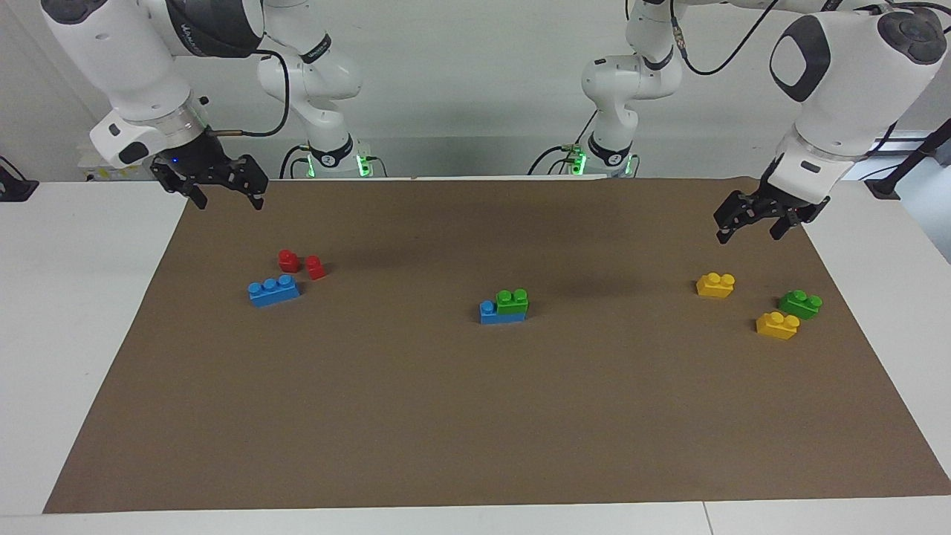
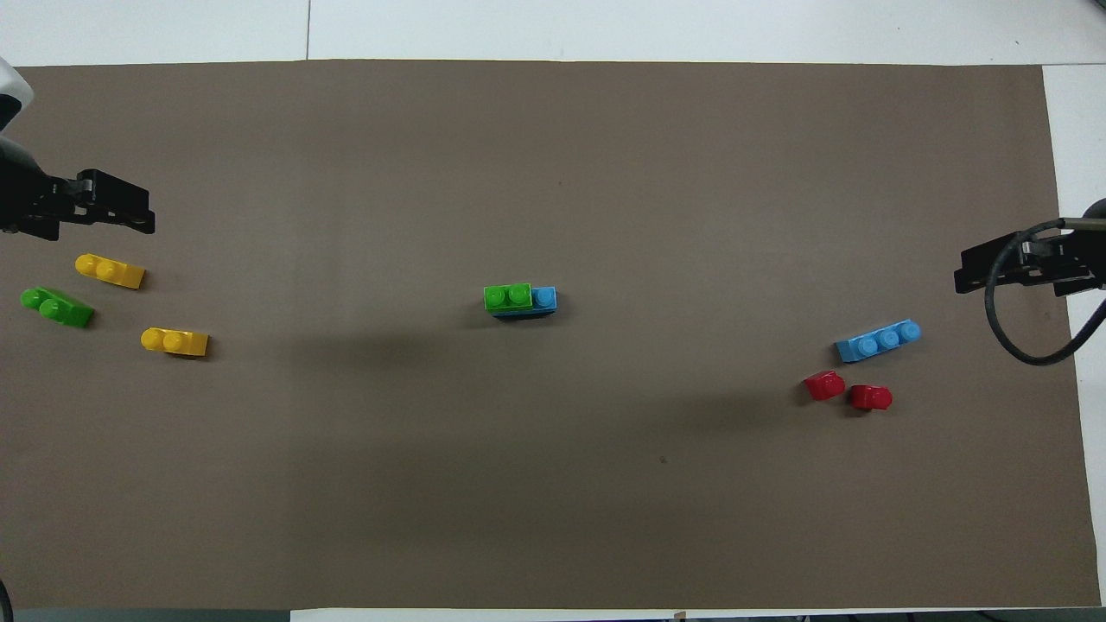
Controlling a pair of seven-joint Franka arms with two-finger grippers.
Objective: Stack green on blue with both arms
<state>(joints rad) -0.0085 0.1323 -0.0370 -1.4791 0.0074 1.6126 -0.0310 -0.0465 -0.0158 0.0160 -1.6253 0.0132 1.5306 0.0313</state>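
**Operator:** Report status, facing view.

**Technician:** A green brick (image 1: 513,301) sits on a blue brick (image 1: 489,312) at mid-mat, covering two studs; one blue stud shows. The left gripper (image 1: 749,223) hangs over the mat's corner at its own end, fingers spread, holding nothing. The right gripper (image 1: 223,189) hangs likewise, spread and empty.

**Operator:** Overhead view?

**Technician:** Same stack (image 2: 518,299) at centre. A second green brick (image 2: 57,307) lies loose between two yellow bricks (image 2: 110,270), a second blue brick (image 2: 878,339) beside two red bricks (image 2: 847,390). One stack appears complete; whether a second is required cannot be determined.
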